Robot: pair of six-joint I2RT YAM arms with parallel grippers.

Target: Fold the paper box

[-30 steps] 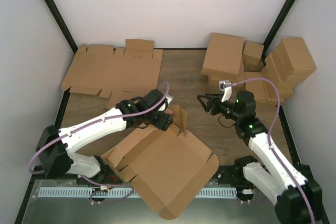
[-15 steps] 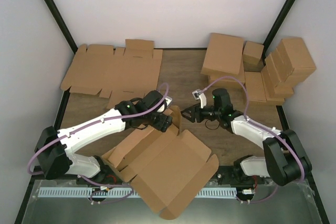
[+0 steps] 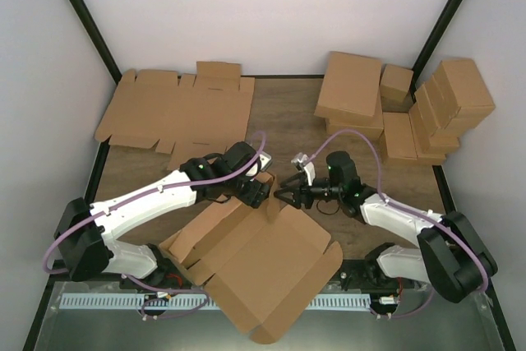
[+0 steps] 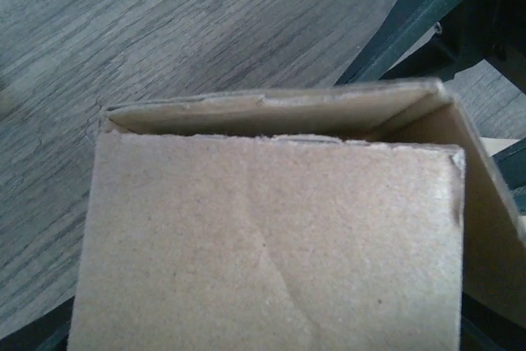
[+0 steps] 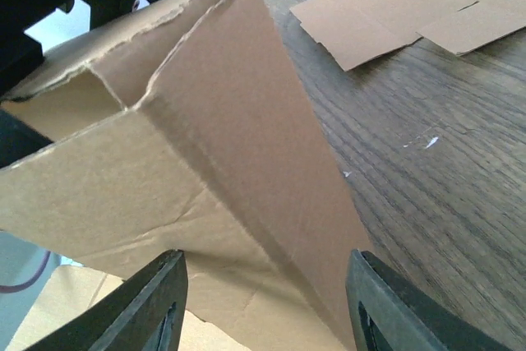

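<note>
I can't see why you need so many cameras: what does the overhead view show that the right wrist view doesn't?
Only overhead: the left arm and right arm, the whole box lying open with one flap raised, and closed boxes at the back right.
Only right wrist: the right tool up close, open, the flap's fold between its fingers, and the flap's rough edge.
Both: the box, the flat blanks and the wooden table.

Paper box [image 3: 275, 273] seemingly hides part of the left end effector [image 3: 264, 194] in the left wrist view.
</note>
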